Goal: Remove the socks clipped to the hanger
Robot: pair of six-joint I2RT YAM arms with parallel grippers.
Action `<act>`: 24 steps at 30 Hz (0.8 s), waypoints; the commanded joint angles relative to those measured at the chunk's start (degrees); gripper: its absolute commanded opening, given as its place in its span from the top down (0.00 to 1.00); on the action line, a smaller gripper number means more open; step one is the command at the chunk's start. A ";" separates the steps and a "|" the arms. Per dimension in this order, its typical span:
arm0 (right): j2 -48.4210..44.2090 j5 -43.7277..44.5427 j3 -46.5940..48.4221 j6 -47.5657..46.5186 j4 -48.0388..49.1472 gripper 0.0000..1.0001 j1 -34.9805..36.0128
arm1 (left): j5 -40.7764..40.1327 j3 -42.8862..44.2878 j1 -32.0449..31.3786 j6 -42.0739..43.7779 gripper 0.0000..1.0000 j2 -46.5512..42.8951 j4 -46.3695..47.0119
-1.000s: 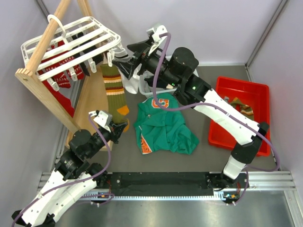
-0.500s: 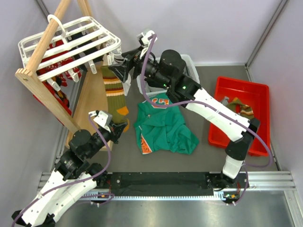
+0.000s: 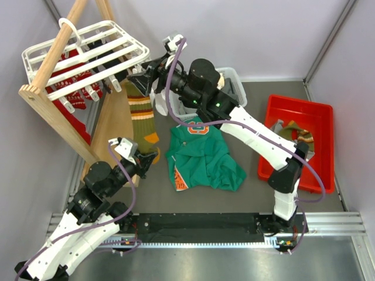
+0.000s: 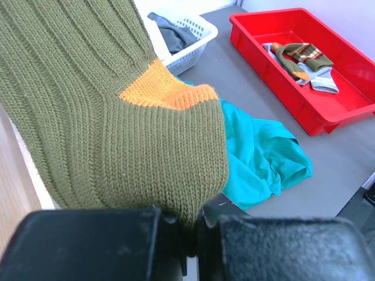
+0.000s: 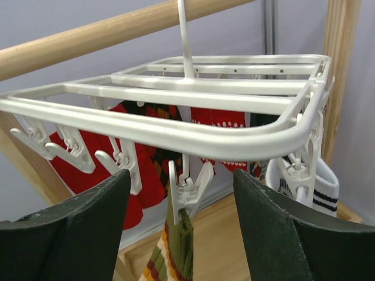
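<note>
Pinched tight, the left gripper's (image 4: 190,225) jaws hold the toe of the ribbed olive sock with brown, cream and orange bands (image 3: 140,114), which hangs taut at the left of the table. Its cuff is still caught in a small white plastic clip (image 5: 187,184) on the near right corner of the white slatted plastic hanger (image 3: 88,47), itself hooked over the pale wooden A-frame rack (image 3: 53,111). Red patterned socks (image 3: 79,93) and a white sock with black bands (image 5: 319,184) also still dangle there.

The right gripper (image 5: 181,175) has swung left over the last second, away from the white mesh basket (image 3: 234,79), and now sits just under the hanger's rim. Its jaws stand apart, one finger on either side of that clip without touching it.

I judge the reach is done and the squeeze comes next: pressing the clip's wings should free the cuff while the left arm keeps tension.

Further right lie the crumpled green shirt with orange print (image 3: 205,158) and the red plastic tray (image 3: 328,117) (a matching striped sock already lies inside).
</note>
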 commanded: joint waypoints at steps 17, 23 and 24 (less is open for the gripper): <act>1.81 3.07 4.47 1.31 2.33 1.00 -0.12 | 0.81 -0.14 -0.06 -0.29 1.00 -1.09 2.89; 0.05 3.51 2.28 2.54 2.77 0.95 -0.12 | 2.04 0.12 -0.06 -0.82 1.00 -1.09 2.81; -0.82 3.34 1.23 2.80 2.68 0.87 -0.12 | 2.13 0.21 -0.06 -0.82 1.00 -1.18 2.89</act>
